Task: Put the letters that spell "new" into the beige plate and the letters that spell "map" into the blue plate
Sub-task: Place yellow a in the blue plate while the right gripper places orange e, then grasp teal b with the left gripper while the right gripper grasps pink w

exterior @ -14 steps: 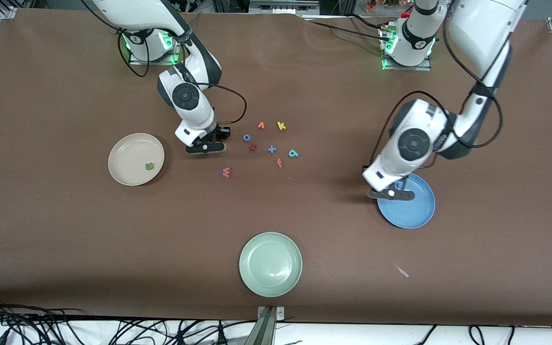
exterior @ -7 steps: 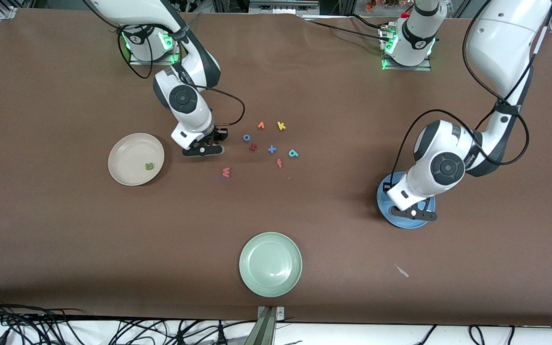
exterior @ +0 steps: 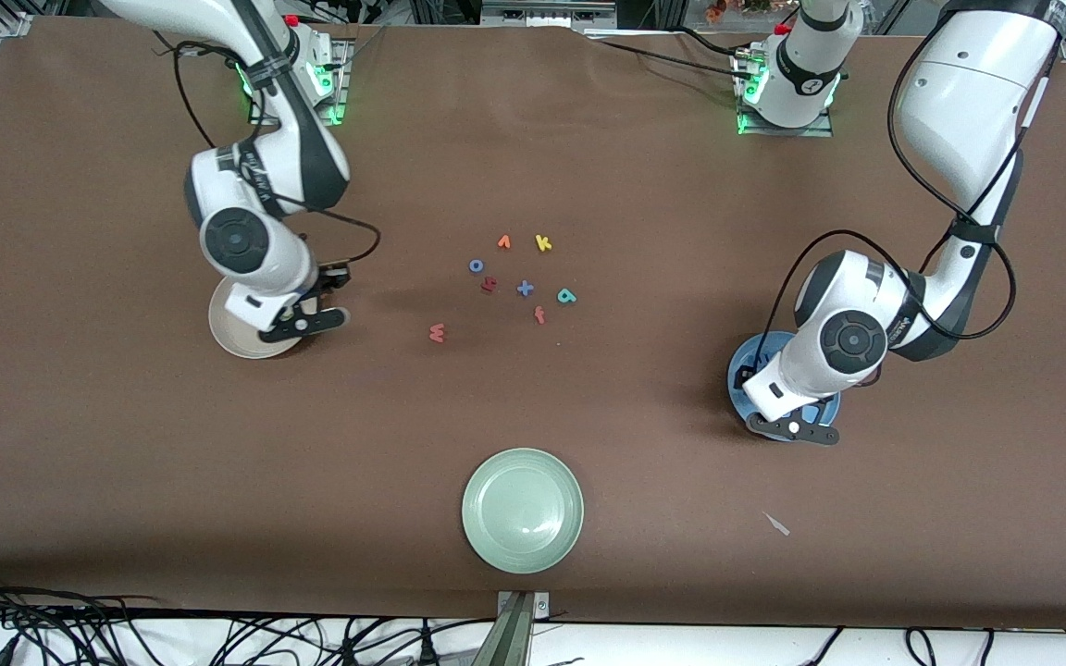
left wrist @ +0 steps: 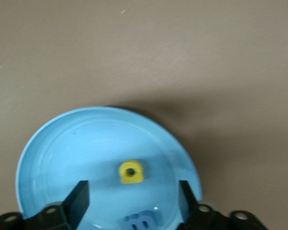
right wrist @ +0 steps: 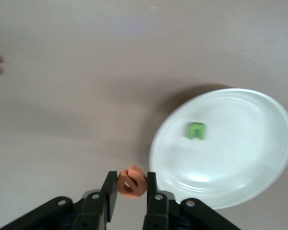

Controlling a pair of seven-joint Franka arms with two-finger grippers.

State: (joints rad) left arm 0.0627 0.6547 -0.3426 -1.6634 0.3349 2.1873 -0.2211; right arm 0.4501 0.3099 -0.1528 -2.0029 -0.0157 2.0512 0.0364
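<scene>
Start with the plates, which are rigid, shallow and much bigger than anything else you handle here; they look heavy enough to stay put when a letter drops in, so you need not grip them at all. The blue plate (left wrist: 38,158) lies directly under your left end effector (left wrist: 133,201), whose fingers stand wide apart with nothing between them. In it, just under those open fingers, are the yellow a (left wrist: 130,172) and the blue m (left wrist: 139,223), lying close together but apart. The beige plate (right wrist: 259,143) sits under and slightly to one side of your right end effector (right wrist: 131,189), which is pinched narrow on the orange e (right wrist: 131,181); the green n (right wrist: 196,130) is alone in that plate, well in from the rim. From the wrist view the e hangs over the worktop (exterior: 126,444) just short of the rim, so I'd judge it needs carrying a little farther in before you let go.

The letters themselves are tiny foam pieces: light, soft, squashy, unlikely to break, but prone to clinging to a pad or bouncing. Pinch them across their flat edges. The salmon-red w (exterior: 438,332) lies between your two end effectors, closer to the right one; the teal p (exterior: 567,296) lies among the loose letters nearer the middle.
</scene>
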